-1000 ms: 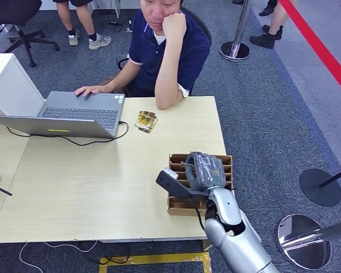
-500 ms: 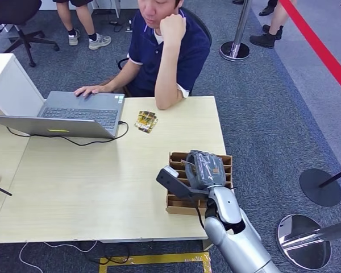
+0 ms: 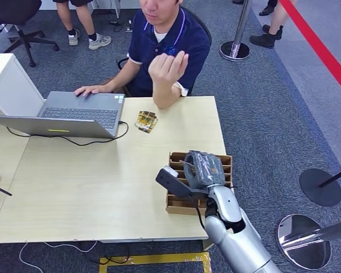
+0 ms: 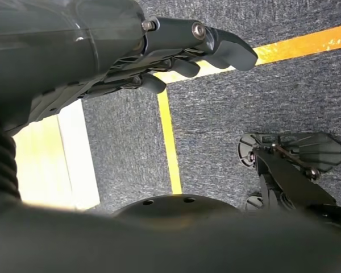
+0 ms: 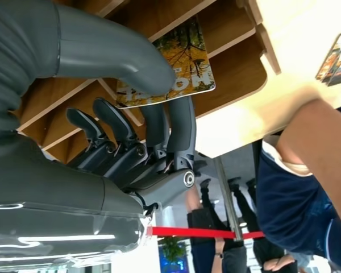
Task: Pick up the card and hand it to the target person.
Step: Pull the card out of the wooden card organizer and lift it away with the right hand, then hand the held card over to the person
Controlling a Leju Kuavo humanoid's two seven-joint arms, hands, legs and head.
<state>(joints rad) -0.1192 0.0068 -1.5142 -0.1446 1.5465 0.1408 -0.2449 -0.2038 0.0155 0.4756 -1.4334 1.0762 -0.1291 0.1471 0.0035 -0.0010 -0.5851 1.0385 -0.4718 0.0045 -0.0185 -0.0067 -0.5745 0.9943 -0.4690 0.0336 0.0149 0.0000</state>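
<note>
My right hand (image 3: 204,169) hovers over the slotted wooden card holder (image 3: 223,161) near the table's front right edge. In the right wrist view its thumb and fingers (image 5: 177,122) pinch a card with a yellow autumn picture (image 5: 183,54), which still stands in the holder's slots (image 5: 229,68). A seated person in a dark blue shirt (image 3: 166,42) sits at the table's far side with one hand raised and loosely curled (image 3: 166,67). My left hand (image 4: 177,54) hangs beside the body above the carpet, its fingers apart and holding nothing.
A small pile of cards (image 3: 146,120) lies on the wooden table (image 3: 96,182) in front of the person. An open laptop (image 3: 70,114) with a black cable stands at the left. Stanchion bases (image 3: 304,242) stand on the carpet to the right.
The person has lowered the hand from the face and now holds it out in front of the chest. My right hand has stayed over the card holder.
</note>
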